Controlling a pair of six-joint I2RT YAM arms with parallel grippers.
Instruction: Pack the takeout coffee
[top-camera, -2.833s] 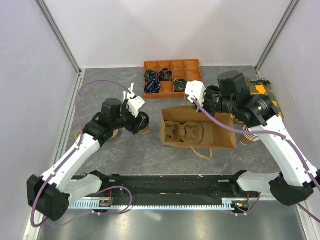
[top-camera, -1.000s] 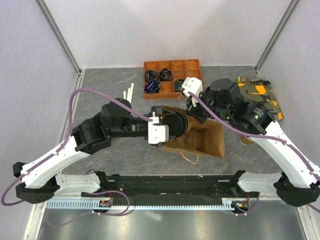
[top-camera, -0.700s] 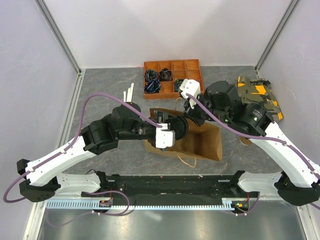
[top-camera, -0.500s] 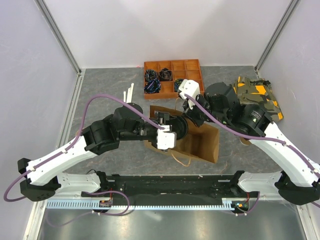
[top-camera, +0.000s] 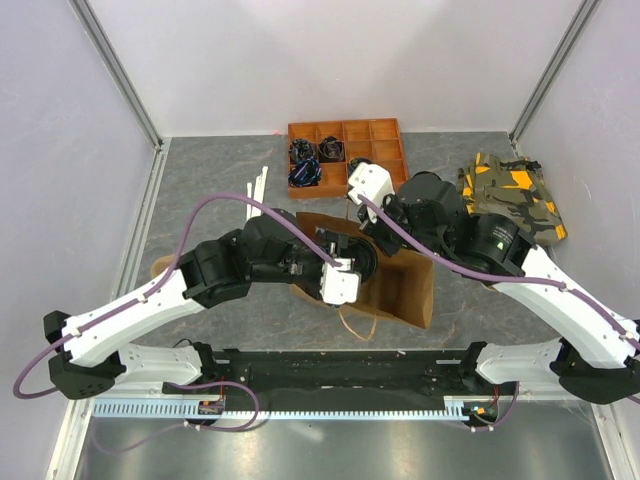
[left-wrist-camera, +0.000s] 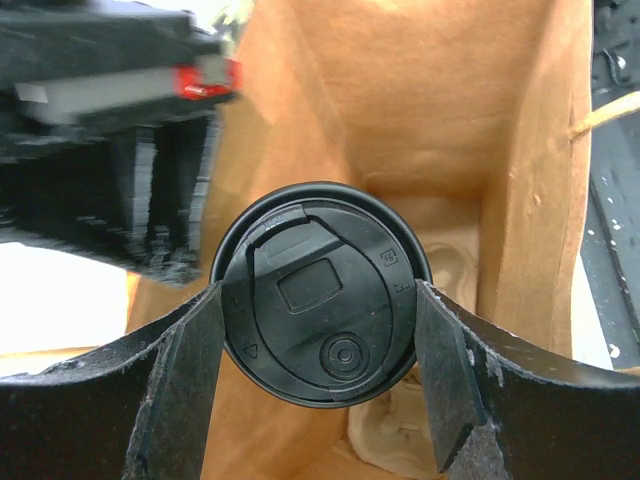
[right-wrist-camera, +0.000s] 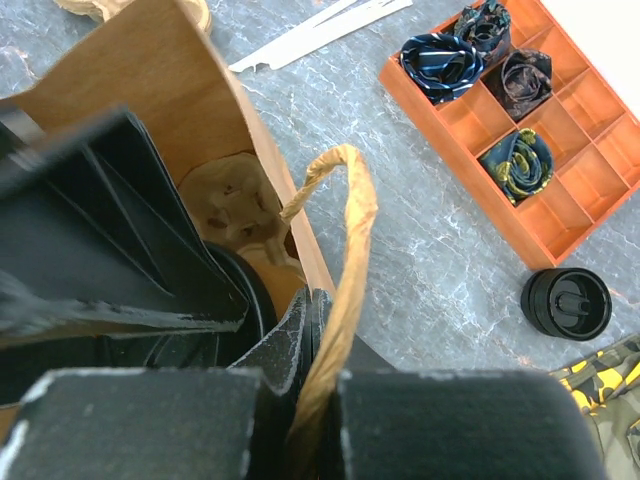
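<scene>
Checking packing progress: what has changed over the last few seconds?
The left gripper, holding the cup, swung right from the table's left side and pushed it into the bag's mouth. The right gripper, pinching the bag's rim, pulled it up and leftward, holding it open. The tray and white sticks stayed put.

White-shelled arms (top-camera: 125, 318), black joints (top-camera: 215, 272), purple cables (top-camera: 215, 200) (one apiece), black claw fingers (left-wrist-camera: 185, 395)
</scene>
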